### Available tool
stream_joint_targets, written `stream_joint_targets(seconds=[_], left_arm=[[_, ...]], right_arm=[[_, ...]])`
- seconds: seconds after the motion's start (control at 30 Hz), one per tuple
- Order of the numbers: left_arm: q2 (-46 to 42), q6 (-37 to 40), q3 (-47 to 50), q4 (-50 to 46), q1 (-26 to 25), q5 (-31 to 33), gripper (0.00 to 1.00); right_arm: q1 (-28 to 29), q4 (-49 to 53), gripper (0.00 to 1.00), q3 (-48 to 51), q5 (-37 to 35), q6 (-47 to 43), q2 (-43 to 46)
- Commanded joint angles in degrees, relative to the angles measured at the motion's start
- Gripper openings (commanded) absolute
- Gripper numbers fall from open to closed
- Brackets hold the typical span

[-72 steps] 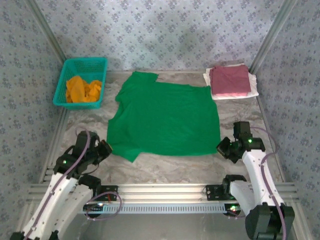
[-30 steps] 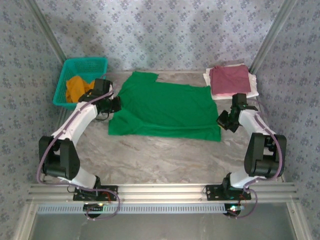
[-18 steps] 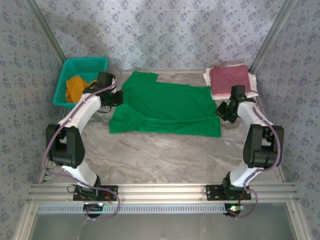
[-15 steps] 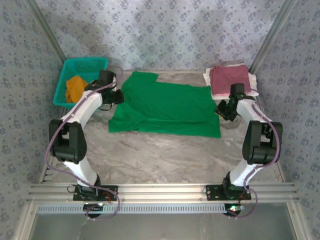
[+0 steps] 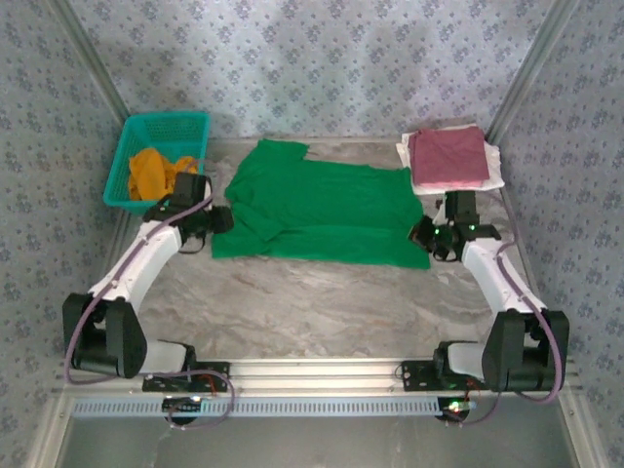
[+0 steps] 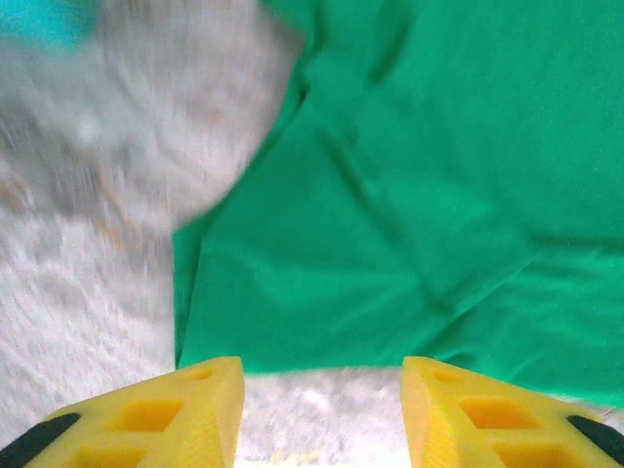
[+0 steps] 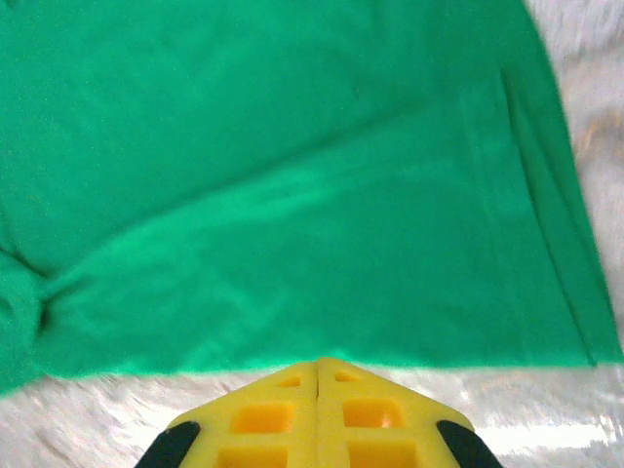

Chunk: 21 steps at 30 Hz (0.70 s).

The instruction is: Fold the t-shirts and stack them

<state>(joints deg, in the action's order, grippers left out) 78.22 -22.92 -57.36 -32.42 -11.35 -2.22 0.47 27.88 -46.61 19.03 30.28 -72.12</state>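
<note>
The green shirt lies on the tabletop, its hem just ahead of both grippers. My left gripper gapes, empty; my right gripper is pressed closed on nothing (risk: closed tips shove the hem, rumpling the fold).

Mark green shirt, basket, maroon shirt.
green shirt (image 5: 322,210), top view, middle of the body.
basket (image 5: 166,127), top view, far wall.
maroon shirt (image 5: 448,156), top view, centre of the folded face.
</note>
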Motion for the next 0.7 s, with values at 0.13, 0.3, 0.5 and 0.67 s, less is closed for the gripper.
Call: stream_joint_targets(seconds=[0.13, 0.3, 0.5, 0.67], left_arm=[[7.26, -1.28, 3.64, 3.94, 0.19, -4.72, 0.50], [8.14, -2.17, -1.64, 6.53, -1.21, -8.01, 0.52], [15.48, -2.67, -9.92, 6.69, -2.62, -9.21, 0.59], [22.36, -5.14, -13.37, 6.82, -3.40, -7.31, 0.74]], right_arm=[[2.63, -4.52, 0.00, 1.56, 1.12, 0.09, -5.99], [5.92, -4.58, 0.00, -1.85, -1.54, -1.13, -9.40], [7.06, -6.36, 0.00, -3.29, -0.87, 0.11, -10.15], [7.61, -6.57, 0.04, -5.08, 0.77, -0.96, -10.36]])
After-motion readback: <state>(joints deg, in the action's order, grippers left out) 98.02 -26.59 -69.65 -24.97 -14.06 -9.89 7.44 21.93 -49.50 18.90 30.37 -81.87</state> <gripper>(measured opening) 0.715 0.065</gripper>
